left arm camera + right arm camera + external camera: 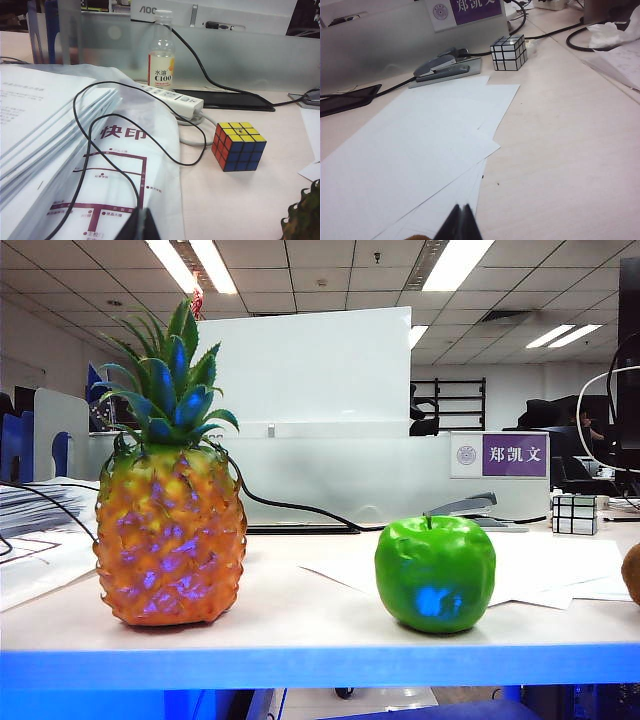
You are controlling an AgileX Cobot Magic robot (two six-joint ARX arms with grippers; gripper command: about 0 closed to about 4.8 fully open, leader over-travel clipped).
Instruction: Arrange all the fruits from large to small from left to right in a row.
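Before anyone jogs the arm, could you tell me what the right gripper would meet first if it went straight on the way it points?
The right gripper, shut, points along the desk over the loose white sheets. Beyond them probably the stapler, though depth is unclear.

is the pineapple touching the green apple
Apart. The exterior view shows bare table between the pineapple and the green apple, each standing on its own. Both grippers, left and right, are shut and hold neither fruit.
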